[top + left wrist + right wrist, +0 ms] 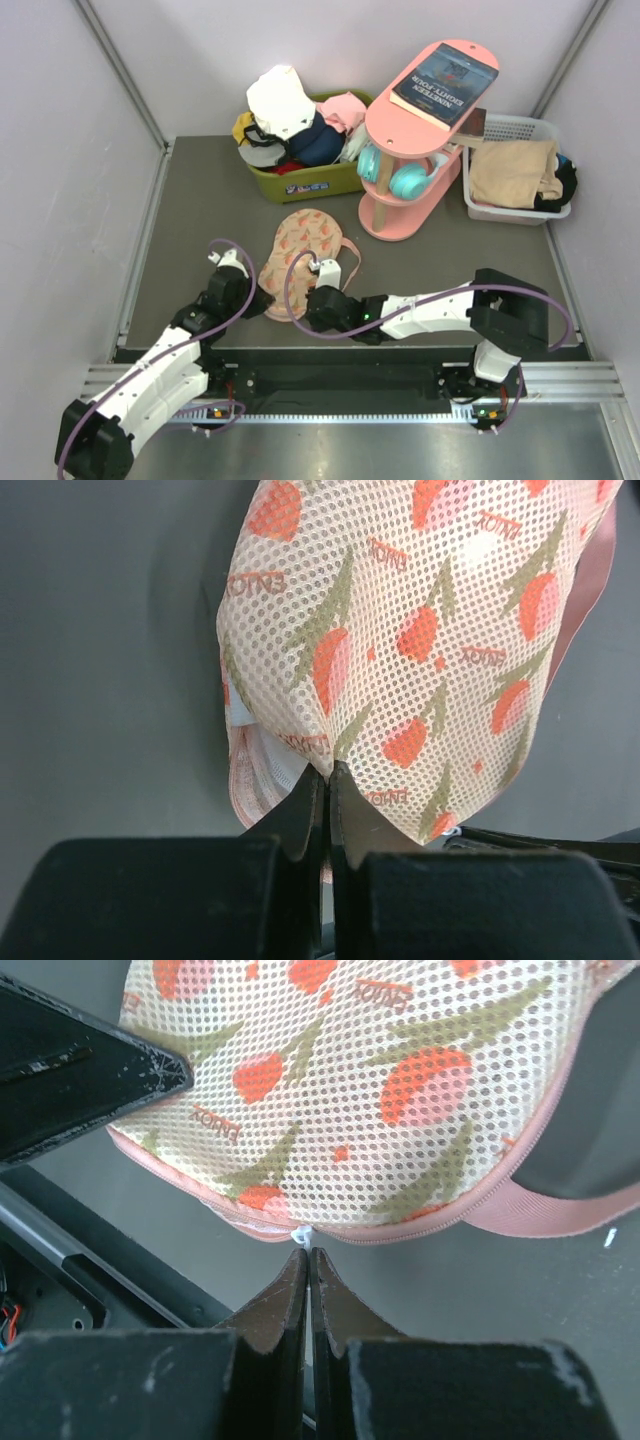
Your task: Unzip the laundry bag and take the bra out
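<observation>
Bearing everything, table: dark grey flat tabletop [200,190], walled in by pale panels.
Shelf: pink oval two-tier wooden stand [395,125] at the far right of centre, well apart from the arms; dark paperback book [445,82] on top, teal headphones [395,175] on the lower tier.
Basket: white lattice plastic basket [510,122] just right of the stand, holding a plain tan folded cloth [512,170].
Bin: olive-green plastic tub [300,185] left of the stand, heaped with mixed clothes.
Laundry bag: oval peach-beige mesh pouch with orange-red prints and pink zip trim [310,250] [420,660] [380,1080], flat on the table near the middle, in front of the tub and stand, near end right at both claws.
Left gripper [262,298] [328,775]: clenched on a fold of mesh at the pouch's near-left edge, fabric lifted into a ridge above the tips.
Right gripper [303,302] [305,1255]: pinched tight at the pouch's near rim, tips nipping the zip pull.
In the way: purple cable [288,275] looping over the pouch's near half; left finger crowding the right wrist view, just beside the mesh.
Zip pull: small white tab [298,1232] on the pink zip line, touching the right tips.
</observation>
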`<state>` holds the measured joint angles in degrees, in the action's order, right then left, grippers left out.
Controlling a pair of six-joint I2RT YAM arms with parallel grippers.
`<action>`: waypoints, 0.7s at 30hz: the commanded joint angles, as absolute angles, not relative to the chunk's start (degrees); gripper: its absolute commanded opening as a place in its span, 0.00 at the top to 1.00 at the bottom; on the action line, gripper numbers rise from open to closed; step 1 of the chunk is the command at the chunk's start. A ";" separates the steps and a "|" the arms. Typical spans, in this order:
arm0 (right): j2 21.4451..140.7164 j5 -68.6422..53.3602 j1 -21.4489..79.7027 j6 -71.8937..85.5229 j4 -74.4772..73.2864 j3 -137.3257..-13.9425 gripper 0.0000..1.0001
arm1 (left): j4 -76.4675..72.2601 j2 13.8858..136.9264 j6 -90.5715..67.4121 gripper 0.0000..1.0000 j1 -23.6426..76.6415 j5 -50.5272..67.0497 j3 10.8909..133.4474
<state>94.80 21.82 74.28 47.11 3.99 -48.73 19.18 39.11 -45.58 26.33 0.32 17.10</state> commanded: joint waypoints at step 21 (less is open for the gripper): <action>91.92 21.90 74.62 46.93 2.81 -49.91 1.00 | 12.64 56.61 -34.90 0.89 26.02 -2.17 28.91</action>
<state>89.12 24.27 74.11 47.57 0.51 -46.61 12.23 58.33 -38.46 26.35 4.27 25.06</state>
